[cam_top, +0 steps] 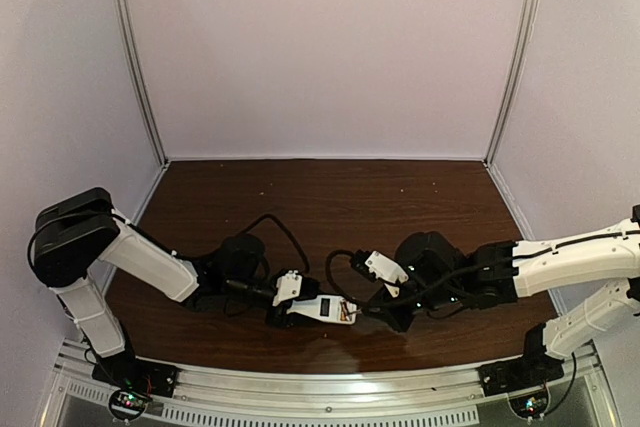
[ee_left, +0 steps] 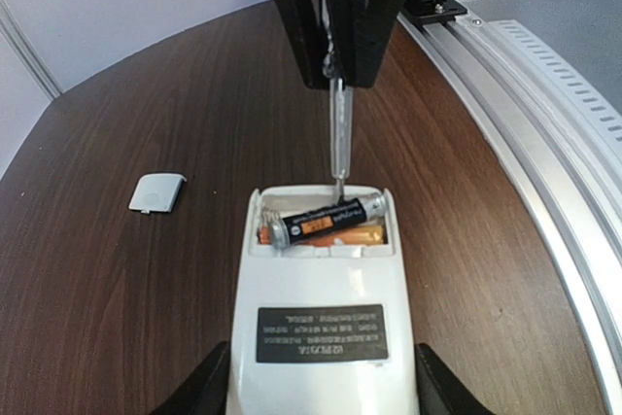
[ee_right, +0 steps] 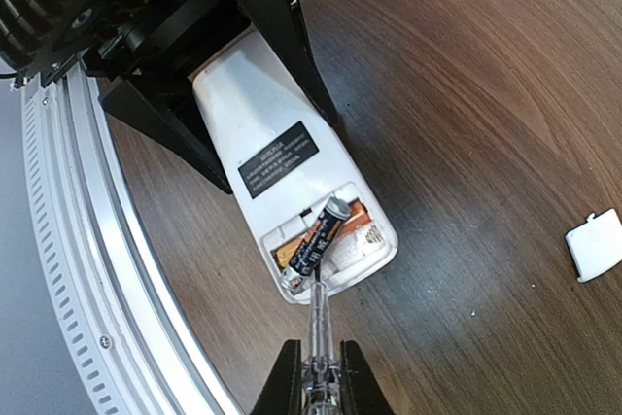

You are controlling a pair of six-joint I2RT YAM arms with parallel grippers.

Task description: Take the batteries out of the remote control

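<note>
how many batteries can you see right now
2. A black battery lies askew across the open compartment of the remote control. An orange battery sits seated beneath it. No others show, though one could be hidden.

Remote control [ee_left: 321, 289]: white, flat, held back-side up in the left gripper above the table [cam_top: 400, 207] near its front edge, midway across. Dark printed label [ee_left: 322, 333] on the back. Battery bay at the far end is open, no cover on it.

Dark battery [ee_left: 326, 223]: black with an orange band and a silvery end. It's popped out of its slot and sits skewed across the bay, silvery end riding high.

Orange battery [ee_left: 358, 236]: looks still seated in its slot, mostly hidden under the dark one, so can't confirm its full pose.
</note>
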